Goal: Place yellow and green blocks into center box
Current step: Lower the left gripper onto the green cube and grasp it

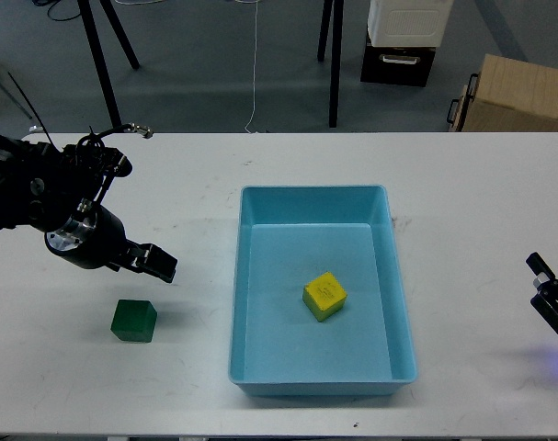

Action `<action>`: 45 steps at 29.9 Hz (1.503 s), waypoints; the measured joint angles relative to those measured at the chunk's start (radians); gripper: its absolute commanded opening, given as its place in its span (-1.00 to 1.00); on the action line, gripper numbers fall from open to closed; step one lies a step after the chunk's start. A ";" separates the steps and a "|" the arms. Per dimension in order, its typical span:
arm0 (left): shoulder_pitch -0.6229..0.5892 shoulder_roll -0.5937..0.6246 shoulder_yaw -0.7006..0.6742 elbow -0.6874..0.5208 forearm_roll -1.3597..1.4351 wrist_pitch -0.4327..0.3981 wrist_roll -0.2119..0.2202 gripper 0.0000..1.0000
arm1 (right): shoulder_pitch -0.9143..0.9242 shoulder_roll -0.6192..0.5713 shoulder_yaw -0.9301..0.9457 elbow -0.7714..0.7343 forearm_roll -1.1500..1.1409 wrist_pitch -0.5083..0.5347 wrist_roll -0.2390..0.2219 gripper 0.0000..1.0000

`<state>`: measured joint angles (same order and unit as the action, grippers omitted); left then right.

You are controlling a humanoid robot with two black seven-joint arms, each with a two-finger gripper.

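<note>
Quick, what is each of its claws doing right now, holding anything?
Left gripper: holds nothing; open or closed cannot be told.
Right gripper: open, empty.

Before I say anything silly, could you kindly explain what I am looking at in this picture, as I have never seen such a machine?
This single picture is taken from a humanoid robot's head, looking down at a white table. The black arm entering from the left ends in the left claw, which holds nothing and hovers just above a green block lying on the table. At the right edge, only part of the right claw shows, also holding nothing. In the middle sits a light-blue tray with a yellow block already inside it. The green one remains outside.
</note>
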<state>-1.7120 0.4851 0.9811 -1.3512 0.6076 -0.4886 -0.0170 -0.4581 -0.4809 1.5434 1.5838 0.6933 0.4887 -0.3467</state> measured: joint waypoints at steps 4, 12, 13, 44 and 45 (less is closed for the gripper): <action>0.070 0.000 -0.022 0.029 0.006 0.000 0.003 1.00 | -0.002 -0.002 0.005 0.001 0.000 0.000 0.001 0.99; 0.152 0.009 -0.042 0.060 0.038 0.000 0.006 1.00 | -0.002 -0.002 0.006 0.001 0.000 0.000 0.001 0.99; 0.157 0.010 -0.047 0.061 0.041 0.000 0.006 1.00 | -0.002 -0.002 0.006 0.001 0.000 0.000 0.001 0.99; 0.199 0.046 -0.068 0.034 0.218 0.000 -0.009 -0.88 | -0.009 -0.005 0.007 0.001 0.000 0.000 0.000 0.99; 0.200 0.048 -0.068 0.034 0.229 0.000 -0.006 -0.95 | -0.010 -0.005 0.007 0.001 0.000 0.000 0.000 0.99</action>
<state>-1.5118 0.5332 0.9130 -1.3170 0.8363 -0.4887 -0.0231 -0.4679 -0.4861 1.5508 1.5846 0.6934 0.4887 -0.3468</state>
